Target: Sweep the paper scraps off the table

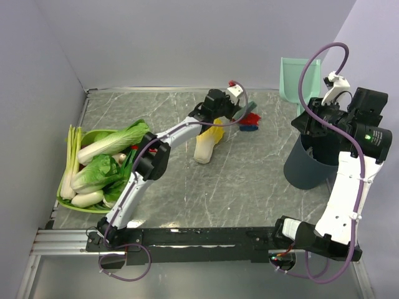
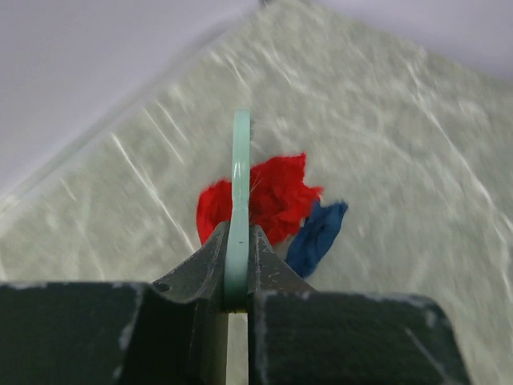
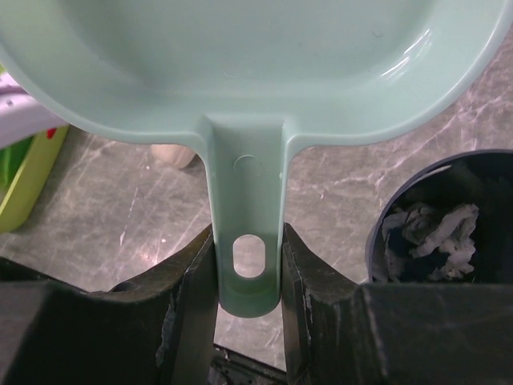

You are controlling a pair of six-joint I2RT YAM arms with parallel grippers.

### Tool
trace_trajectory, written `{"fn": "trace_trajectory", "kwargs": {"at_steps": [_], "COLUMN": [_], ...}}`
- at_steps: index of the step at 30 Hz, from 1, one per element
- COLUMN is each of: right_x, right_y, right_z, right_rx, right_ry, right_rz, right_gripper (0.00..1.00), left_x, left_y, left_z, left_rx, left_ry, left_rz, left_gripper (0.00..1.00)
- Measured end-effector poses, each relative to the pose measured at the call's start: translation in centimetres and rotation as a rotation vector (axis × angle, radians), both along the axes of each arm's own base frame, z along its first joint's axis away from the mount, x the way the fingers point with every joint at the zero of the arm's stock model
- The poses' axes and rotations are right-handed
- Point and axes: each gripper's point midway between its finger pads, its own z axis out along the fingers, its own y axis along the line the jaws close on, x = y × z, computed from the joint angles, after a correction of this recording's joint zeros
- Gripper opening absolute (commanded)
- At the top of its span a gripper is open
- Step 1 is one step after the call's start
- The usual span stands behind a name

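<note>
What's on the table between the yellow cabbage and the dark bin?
Red and blue paper scraps; the top view shows otherwise only bare table between the cabbage and the bin.

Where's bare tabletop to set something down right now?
Free: most of the dark marble table between the yellow-white napa cabbage and the dark grey bin; also the far-left corner behind the green vegetable tray. Crowded: red and blue paper scraps by the left pincer.

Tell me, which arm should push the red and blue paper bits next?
Left. Its jaws grip a thin green tool right beside the scraps; the right gripper holds the dustpan away by the bin.
</note>
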Motion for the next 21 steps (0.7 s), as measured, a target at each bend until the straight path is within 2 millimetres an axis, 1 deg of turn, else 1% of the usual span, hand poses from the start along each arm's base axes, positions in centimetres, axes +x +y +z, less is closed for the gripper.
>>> {"fn": "trace_trajectory", "kwargs": {"at_steps": [3,4,7,9,12,15,16,17,19,21], "right_x": [0.1,0.3,0.7,1.0,1.3,1.4,1.5,1.4,1.3,1.0], "right_y": [-0.1,-0.1,-0.2,-0.2,-0.1,-0.1,0.0,0.0,0.0,0.1], "right_z": [-0.7,-0.9,-1.3,-1.5,-1.8,-1.9,-1.9,-1.9,-2.0,-2.2], "right_rx": [0.000,0.003,0.013,0.021,0.031,0.036,0.036,0.033,0.025,0.002], "right_ry": [0.021,0.029,0.045,0.054,0.065,0.071,0.071,0.071,0.072,0.078], "right_rz": [0.006,0.009,0.014,0.018,0.026,0.031,0.034,0.038,0.045,0.064], "right_gripper": [0.00,0.00,0.00,0.00,0.00,0.00,0.00,0.00,0.00,0.00], "left_x": [-1.6,-2.1,-3.9,-5.9,-10.4,-16.2,-17.6,-19.6,-22.3,-24.8], "left_y": [1.1,1.4,2.8,4.0,6.2,8.9,9.4,10.1,11.1,12.6], "left_z": [-2.1,-2.4,-2.0,-1.5,-0.9,-1.5,-1.5,-1.6,-1.7,-1.9], "left_rx": [0.046,0.055,0.076,0.094,0.133,0.206,0.223,0.249,0.280,0.314], "left_ry": [0.082,0.102,0.165,0.212,0.273,0.328,0.339,0.349,0.366,0.382], "left_rz": [-0.069,-0.086,-0.140,-0.176,-0.252,-0.357,-0.387,-0.431,-0.488,-0.522], "left_gripper": [0.01,0.01,0.01,0.01,0.01,0.01,0.01,0.01,0.01,0.01]}}
